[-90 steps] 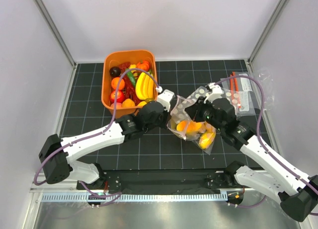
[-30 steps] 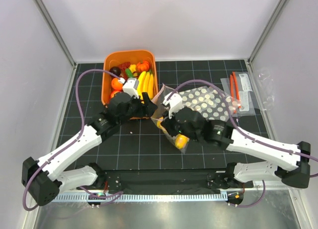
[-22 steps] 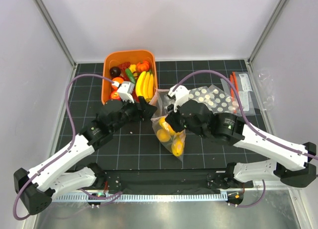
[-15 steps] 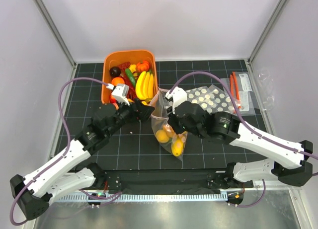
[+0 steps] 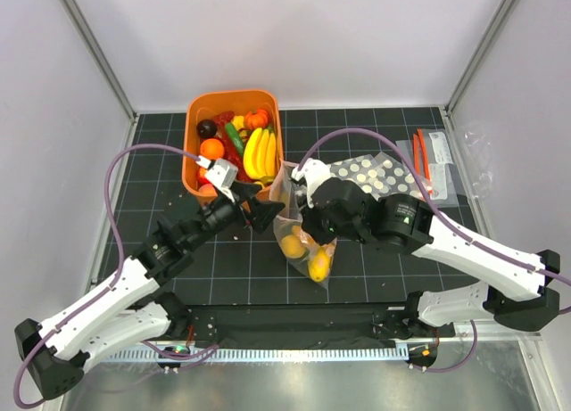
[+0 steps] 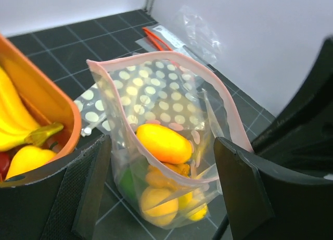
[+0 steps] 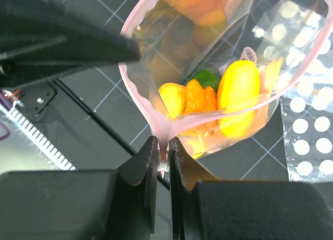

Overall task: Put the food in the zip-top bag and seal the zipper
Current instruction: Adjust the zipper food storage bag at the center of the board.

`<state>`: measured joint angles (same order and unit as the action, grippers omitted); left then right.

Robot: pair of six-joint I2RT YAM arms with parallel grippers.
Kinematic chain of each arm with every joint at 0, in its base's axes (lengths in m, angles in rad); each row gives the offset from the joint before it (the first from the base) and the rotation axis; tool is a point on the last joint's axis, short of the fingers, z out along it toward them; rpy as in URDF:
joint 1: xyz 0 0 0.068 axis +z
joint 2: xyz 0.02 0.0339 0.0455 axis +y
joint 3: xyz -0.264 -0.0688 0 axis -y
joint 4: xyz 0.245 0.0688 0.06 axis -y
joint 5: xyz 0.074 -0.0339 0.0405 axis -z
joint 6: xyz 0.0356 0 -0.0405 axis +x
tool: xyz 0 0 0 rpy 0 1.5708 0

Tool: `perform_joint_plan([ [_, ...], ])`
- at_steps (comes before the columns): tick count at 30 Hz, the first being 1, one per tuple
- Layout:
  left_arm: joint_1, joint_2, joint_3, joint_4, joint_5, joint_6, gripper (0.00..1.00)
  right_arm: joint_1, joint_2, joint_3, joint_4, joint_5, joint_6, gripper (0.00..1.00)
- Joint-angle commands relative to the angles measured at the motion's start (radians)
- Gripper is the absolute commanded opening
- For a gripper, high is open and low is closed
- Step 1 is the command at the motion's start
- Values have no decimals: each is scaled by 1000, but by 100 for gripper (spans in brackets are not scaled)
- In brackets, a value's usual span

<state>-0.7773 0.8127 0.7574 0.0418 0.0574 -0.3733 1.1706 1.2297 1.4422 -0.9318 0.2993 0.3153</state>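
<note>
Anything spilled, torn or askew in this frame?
Nothing spilled or torn that I can see: the toy food sits inside the clear bag, whose mouth gapes while the right pincer pinches its pink strip. The left pincer stands open facing it.

White arm links (image 5: 107,297), black joints (image 5: 183,237), purple cables (image 5: 109,190), black jaws

No text can be read; a small printed mark (image 7: 251,54) on the zip-top bag (image 7: 208,63) is illegible.
</note>
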Motion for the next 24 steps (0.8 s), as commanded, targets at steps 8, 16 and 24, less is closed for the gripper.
perform_joint_plan([
  [8,-23,-24,-46,184,421,189,82,4,-6,61,-101,-85,-51,3],
  [16,-80,108,54,67,524,251,72,4,-29,43,-125,-74,-79,3],
  [24,-89,98,45,55,492,266,62,4,-82,60,-140,-78,-96,3],
])
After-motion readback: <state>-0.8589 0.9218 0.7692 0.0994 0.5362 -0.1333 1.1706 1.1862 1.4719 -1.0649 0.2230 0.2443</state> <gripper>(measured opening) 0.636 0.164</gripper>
